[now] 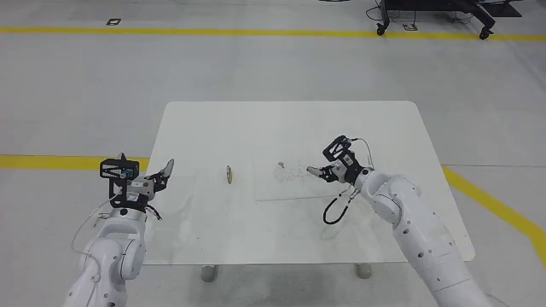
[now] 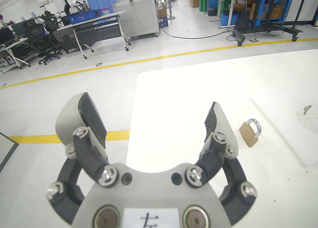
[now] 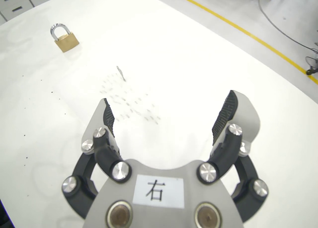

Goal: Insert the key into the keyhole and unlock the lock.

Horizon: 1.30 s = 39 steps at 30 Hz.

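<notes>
Brass steel-shackled padlock point(image 3: 65, 40) looks heavy, rigid; clamp its body. Thin silver key point(image 3: 121, 73) near it looks slippery; pinch its bow. Your left gripper point(image 2: 149, 100) and right gripper point(image 3: 169, 97) gape empty.

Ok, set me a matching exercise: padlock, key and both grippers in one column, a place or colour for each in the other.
1 padlock
2 key
3 left gripper
4 right gripper

A fingers open, over the table edge
B brass body, silver shackle
C fingers open, near the key
D silver, lying on the thin mat

Pairs: 1-B, 2-D, 3-A, 4-C
</notes>
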Each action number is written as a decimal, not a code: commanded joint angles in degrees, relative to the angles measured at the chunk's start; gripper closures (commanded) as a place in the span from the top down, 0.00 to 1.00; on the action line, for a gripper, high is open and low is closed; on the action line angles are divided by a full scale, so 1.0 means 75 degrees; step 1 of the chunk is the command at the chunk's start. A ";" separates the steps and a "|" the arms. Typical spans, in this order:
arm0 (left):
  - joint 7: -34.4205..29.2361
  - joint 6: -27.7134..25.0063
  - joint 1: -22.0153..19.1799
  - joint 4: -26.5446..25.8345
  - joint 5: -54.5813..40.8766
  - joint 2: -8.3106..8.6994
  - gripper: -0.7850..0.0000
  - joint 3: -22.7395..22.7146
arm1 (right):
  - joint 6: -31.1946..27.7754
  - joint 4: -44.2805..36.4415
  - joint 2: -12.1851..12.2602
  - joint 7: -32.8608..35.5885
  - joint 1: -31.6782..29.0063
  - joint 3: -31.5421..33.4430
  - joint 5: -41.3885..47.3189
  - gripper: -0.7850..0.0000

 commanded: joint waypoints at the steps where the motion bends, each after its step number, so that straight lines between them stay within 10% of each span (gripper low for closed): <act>1: 0.0000 0.0000 0.0000 0.0000 0.0000 0.0000 1.00 0.0000 | -0.0183 0.0467 -0.0077 -0.0005 0.0398 -0.0331 0.0125 1.00; 16: 0.0000 0.0000 0.0000 0.0000 0.0000 0.0000 1.00 0.0000 | -0.1895 0.2220 -0.0353 -0.0373 0.1933 -0.1659 -0.0471 1.00; 22: 0.0000 0.0000 0.0000 0.0000 0.0000 0.0000 1.00 0.0000 | -0.2131 0.2703 -0.0509 -0.0758 0.2481 -0.2271 -0.1149 0.49; 39: 0.0000 0.0000 0.0000 0.0000 0.0000 0.0000 1.00 0.0000 | -0.2182 0.4223 -0.1106 -0.0762 0.3663 -0.3327 -0.1094 0.44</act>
